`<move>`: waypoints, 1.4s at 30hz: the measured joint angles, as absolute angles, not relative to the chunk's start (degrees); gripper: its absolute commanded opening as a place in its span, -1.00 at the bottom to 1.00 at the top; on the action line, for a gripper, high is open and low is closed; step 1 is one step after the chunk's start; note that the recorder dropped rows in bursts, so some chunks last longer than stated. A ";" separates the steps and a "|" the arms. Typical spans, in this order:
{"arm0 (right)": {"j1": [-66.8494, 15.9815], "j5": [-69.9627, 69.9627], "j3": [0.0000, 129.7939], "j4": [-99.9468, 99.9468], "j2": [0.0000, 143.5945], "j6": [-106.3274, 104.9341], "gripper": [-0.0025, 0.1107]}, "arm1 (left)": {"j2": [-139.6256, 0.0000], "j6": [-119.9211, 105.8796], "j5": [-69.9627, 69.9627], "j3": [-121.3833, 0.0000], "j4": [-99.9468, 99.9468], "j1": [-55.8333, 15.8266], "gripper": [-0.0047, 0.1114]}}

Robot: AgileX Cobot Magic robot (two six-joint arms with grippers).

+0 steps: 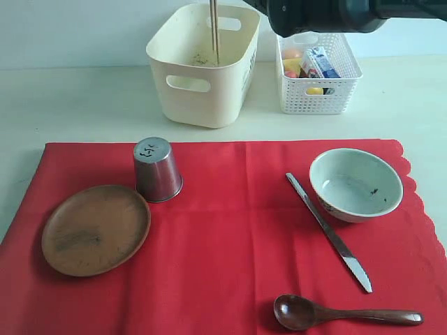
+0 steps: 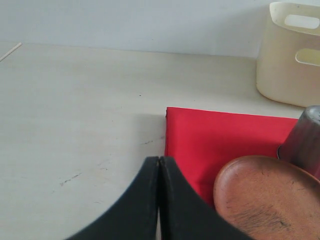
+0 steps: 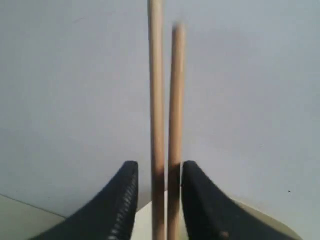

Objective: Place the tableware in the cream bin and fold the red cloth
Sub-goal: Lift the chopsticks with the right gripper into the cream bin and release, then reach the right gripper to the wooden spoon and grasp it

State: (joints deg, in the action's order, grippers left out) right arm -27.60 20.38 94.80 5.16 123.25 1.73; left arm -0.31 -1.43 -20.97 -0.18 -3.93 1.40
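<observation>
Two wooden chopsticks [image 1: 214, 31] stand upright in the cream bin [image 1: 209, 98], tips down near its floor. In the right wrist view the chopsticks [image 3: 157, 100] run between the fingers of my right gripper [image 3: 159, 170], which is open, with a gap beside them. On the red cloth [image 1: 230, 230] lie a wooden plate [image 1: 96, 229], an upturned steel cup [image 1: 157, 169], a pale bowl [image 1: 356, 183], a steel knife [image 1: 328, 232] and a dark spoon [image 1: 335, 314]. My left gripper [image 2: 159, 160] is shut and empty, well above the bare table beside the cloth's corner [image 2: 210, 135], near the plate [image 2: 265, 200].
A white mesh basket [image 1: 318, 98] with food items and a small carton stands right of the cream bin. My right arm's dark body [image 1: 328, 14] hangs above both bins. The cream bin [image 2: 290, 65] and cup [image 2: 305, 140] also show in the left wrist view.
</observation>
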 measured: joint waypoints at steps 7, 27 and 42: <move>-27.60 20.38 94.80 7.07 123.25 1.73 0.29 | -0.31 -1.43 -20.97 -0.18 -3.93 1.40 -0.89; -15.13 -35.30 94.80 4.34 104.95 -2.77 -0.11 | -0.31 -1.43 -20.97 -0.18 -3.93 1.40 -0.89; -19.77 -48.84 71.18 9.86 88.26 -6.68 -0.96 | -0.31 -1.43 -20.97 -0.18 -3.93 1.40 -0.89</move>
